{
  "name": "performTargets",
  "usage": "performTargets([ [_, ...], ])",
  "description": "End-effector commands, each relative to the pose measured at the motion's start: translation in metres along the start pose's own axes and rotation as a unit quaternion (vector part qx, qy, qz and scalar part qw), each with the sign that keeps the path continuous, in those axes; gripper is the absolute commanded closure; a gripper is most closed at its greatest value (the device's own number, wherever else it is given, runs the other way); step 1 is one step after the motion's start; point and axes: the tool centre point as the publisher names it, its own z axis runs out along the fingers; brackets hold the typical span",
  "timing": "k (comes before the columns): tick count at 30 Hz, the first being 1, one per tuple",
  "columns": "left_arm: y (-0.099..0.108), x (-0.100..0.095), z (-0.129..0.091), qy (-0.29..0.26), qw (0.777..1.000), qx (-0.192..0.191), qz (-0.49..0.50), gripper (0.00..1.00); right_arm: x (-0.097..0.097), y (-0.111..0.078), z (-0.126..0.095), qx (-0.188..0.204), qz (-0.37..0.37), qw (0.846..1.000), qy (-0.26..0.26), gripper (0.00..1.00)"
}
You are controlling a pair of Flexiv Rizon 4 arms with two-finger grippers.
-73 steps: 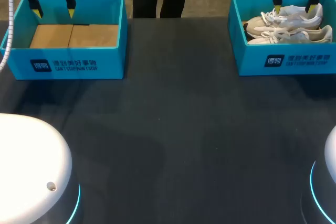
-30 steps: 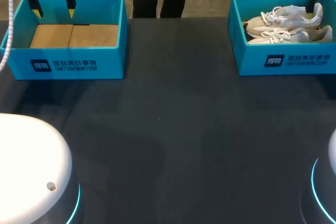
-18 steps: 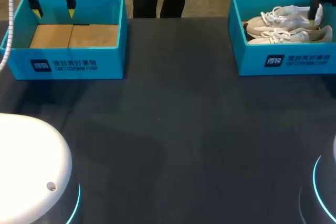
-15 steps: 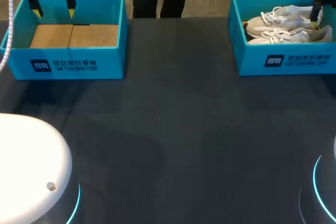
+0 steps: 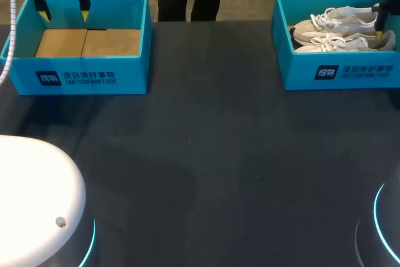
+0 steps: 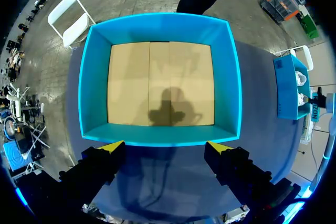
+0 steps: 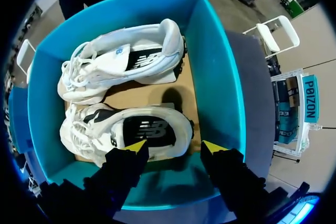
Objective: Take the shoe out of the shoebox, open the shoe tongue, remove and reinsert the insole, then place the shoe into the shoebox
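Right jaws spread wide, holding nothing, poised over the heel end of the nearer white sneaker (image 7: 126, 129) inside the teal shoebox (image 7: 216, 82). Second sneaker (image 7: 123, 59) lies on its side by that shoebox's far wall. Left jaws also wide, holding nothing, well apart from that shoebox, over a second teal box (image 6: 157, 24) on the dark tabletop (image 5: 206, 154).

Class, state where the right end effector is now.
In the right wrist view, the right end effector hangs open over the heel end of the nearer shoe, in the shoebox at the far right of the table.
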Motion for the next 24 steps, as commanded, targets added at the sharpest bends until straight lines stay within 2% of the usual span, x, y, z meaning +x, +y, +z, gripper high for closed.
performTargets([
  [1,0.0,0.0,0.0,0.0,1.0,0.0,0.0,0.0,-0.003,0.011,0.012,0.015,0.002,1.0,0.004,0.42],
  [3,0.0,0.0,0.0,0.0,1.0,0.0,0.0,0.0,-0.003,0.011,0.015,0.016,0.003,1.0,0.003,0.4],
  [7,0.0,0.0,0.0,0.0,1.0,0.0,0.0,0.0,-0.004,0.007,0.023,0.015,0.003,1.0,0.004,0.27],
  [10,0.0,0.0,0.0,0.0,1.0,0.0,0.0,0.0,-0.005,0.005,0.03,0.015,-0.007,1.0,0.001,0.27],
  [12,0.0,0.0,0.0,0.0,1.0,0.0,0.0,0.0,-0.004,0.004,0.035,0.015,-0.011,1.0,0.001,0.35],
  [14,0.0,0.0,0.0,0.0,1.0,0.0,0.0,0.0,-0.004,0.004,0.039,0.015,-0.012,1.0,0.0,0.38],
  [17,0.0,0.0,0.0,0.0,1.0,0.0,0.0,0.0,-0.004,0.005,0.043,0.017,-0.012,1.0,0.0,0.34],
  [21,0.0,0.0,0.0,0.0,1.0,0.0,0.0,0.0,-0.003,0.006,0.049,0.018,-0.015,1.0,0.001,0.36],
  [24,0.0,0.0,0.0,0.0,1.0,0.0,0.0,0.0,-0.003,0.007,0.055,0.019,-0.015,1.0,-0.001,0.31],
])
